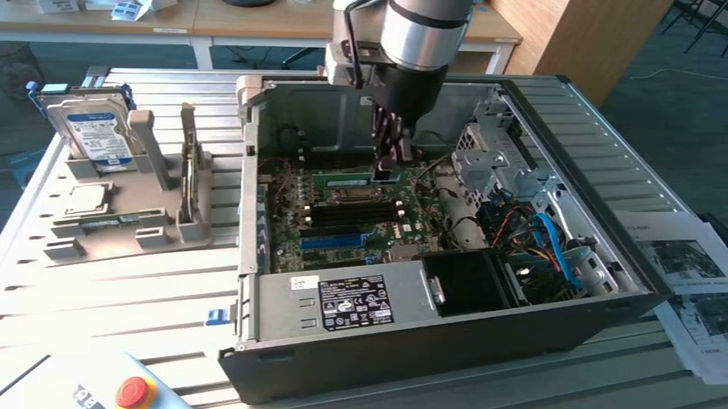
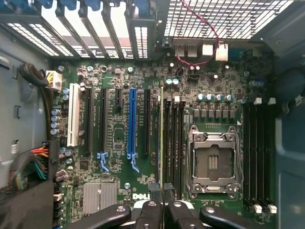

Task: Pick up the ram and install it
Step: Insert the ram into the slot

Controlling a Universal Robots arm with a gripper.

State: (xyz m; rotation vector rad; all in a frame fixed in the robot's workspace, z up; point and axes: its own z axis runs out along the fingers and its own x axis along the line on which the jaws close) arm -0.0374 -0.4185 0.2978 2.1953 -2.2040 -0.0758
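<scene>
**Ram in the jaws, down inside the open tower**

Here we are inside the computer case, side panel off, and the arm reaches straight down into it. The gripper is clenched on the ram. In the exterior view the ram is a thin green strip lying level, low over the motherboard, on the far side of the CPU socket.

Over to the wrist view: the gripper has its two dark fingertips pinched close together. The ram runs away from them edge-on, a thin yellow-green line. It lies in line with the bank of black memory slots just beside the open CPU socket, parallel to them. Whether it is seated in a slot or just above one, I cannot tell. A long blue expansion slot stands a few slots further from the socket, and a second bank of empty memory slots sits on the socket's other side.

Outside the case, on the exterior view's left, a grey holder carries the hard drive upright and the square silver processor chip lying flat. The power supply fills the near corner of the case.
</scene>
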